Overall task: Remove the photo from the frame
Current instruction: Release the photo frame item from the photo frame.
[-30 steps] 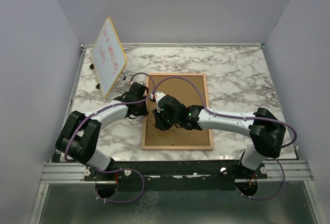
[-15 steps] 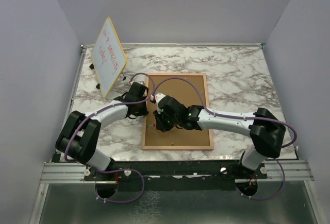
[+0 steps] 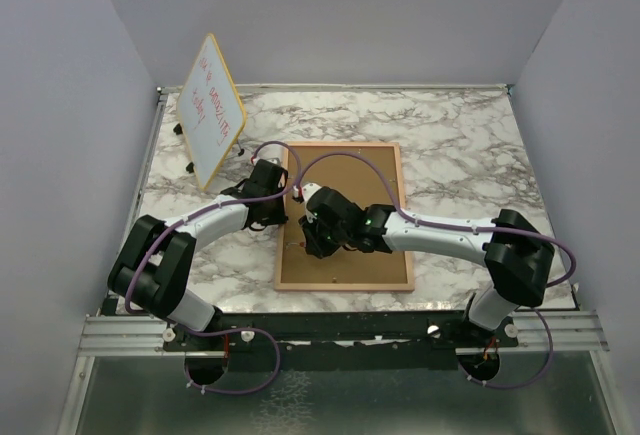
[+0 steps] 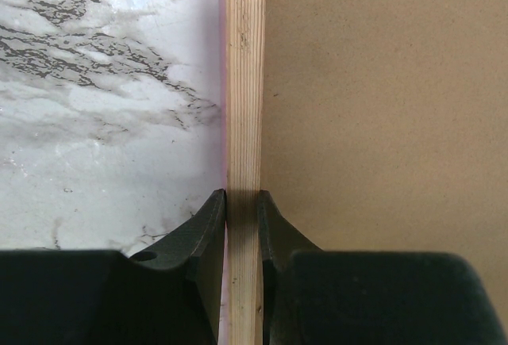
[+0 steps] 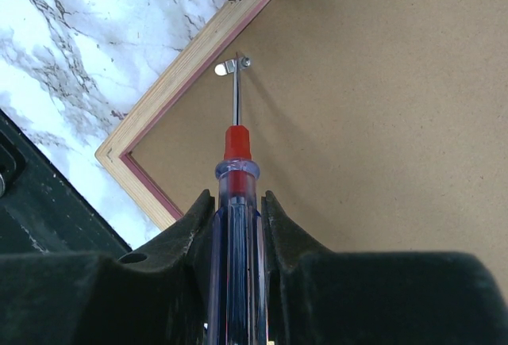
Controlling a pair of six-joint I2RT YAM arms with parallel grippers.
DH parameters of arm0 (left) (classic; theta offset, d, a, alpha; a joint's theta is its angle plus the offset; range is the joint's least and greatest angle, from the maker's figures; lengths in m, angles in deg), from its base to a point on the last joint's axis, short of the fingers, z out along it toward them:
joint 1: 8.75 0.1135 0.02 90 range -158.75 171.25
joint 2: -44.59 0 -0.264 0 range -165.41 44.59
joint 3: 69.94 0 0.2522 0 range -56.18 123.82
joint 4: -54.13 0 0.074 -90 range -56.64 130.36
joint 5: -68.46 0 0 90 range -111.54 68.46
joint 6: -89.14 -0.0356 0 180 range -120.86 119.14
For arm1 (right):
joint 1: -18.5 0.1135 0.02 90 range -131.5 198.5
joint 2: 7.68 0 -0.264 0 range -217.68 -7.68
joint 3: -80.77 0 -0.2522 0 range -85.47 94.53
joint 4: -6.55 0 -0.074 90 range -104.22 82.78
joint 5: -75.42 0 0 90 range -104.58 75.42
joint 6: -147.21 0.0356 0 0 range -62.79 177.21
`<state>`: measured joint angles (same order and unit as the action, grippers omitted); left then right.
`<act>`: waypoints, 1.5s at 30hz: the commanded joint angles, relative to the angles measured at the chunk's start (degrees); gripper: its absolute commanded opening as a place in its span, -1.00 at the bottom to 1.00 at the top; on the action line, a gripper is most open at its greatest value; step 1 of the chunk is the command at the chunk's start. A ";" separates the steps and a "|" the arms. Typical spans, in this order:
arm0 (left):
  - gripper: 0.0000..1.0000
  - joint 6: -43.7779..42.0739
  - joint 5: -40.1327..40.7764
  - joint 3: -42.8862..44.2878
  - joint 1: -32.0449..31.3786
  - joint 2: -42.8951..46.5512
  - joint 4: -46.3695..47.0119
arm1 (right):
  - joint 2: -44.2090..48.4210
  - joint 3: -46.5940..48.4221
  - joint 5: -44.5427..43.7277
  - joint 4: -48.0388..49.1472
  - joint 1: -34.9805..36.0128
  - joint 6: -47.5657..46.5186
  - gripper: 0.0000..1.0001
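Observation:
The frame [image 3: 345, 255] lies face down on the marble table, brown fibreboard back up. The photo is hidden under the back. My left gripper [image 3: 278, 207] is shut on the frame's left wooden rail [image 4: 243, 123], one finger on each side. My right gripper [image 3: 312, 240] is shut on a screwdriver [image 5: 236, 226] with a clear blue handle and red collar. Its metal tip rests at a small metal clip [image 5: 230, 66] on the back, near the frame's left rail [image 5: 182, 75].
A yellow-edged whiteboard [image 3: 212, 110] with red writing stands tilted at the back left of the table. Grey walls enclose the table on three sides. Purple cables loop over both arms.
My right gripper with the screwdriver has shifted very slightly near the frame's left edge. The left gripper and the frame have not moved.

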<state>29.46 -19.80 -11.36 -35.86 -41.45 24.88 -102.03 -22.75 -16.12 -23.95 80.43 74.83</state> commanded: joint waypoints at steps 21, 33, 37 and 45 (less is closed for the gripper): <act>-1.00 0.76 -3.66 -1.64 -0.13 0.76 0.81 | 5.09 3.70 -7.25 -17.12 0.58 42.09 -0.99; -1.00 1.14 -3.50 -2.01 -0.13 1.39 1.52 | -4.84 17.89 -6.18 -26.35 1.53 49.93 -0.99; -1.00 1.31 -3.54 -2.27 -0.13 1.50 1.85 | -7.71 20.64 -3.93 -27.43 1.60 49.72 -0.99; -1.00 1.16 -3.93 -2.29 -0.11 1.32 2.21 | -9.74 21.91 -1.46 -25.12 1.61 49.14 -0.98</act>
<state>29.92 -20.21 -12.58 -35.75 -40.69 26.47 -110.03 -3.49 -19.42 -48.89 81.57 123.36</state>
